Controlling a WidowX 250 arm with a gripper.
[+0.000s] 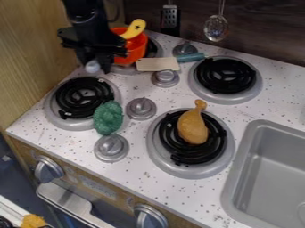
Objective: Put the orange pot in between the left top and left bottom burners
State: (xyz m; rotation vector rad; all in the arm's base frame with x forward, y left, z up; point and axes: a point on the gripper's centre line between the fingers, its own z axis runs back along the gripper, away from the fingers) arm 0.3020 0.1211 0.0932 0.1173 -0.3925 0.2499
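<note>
The speckled white tabletop (pixel 134 171) holds a near left burner (pixel 77 95), a far left burner (pixel 123 70), a far right burner (pixel 226 76) and a near right burner (pixel 173 149). A brown drumstick (pixel 192 127) lies on the last. A green vegetable (pixel 108 118) touches the first. Gray knobs (pixel 141 108) stand among them, left of a sink (pixel 271 173).

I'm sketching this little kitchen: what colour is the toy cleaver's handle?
The handle is blue-green; the camera view shows it best.
</note>
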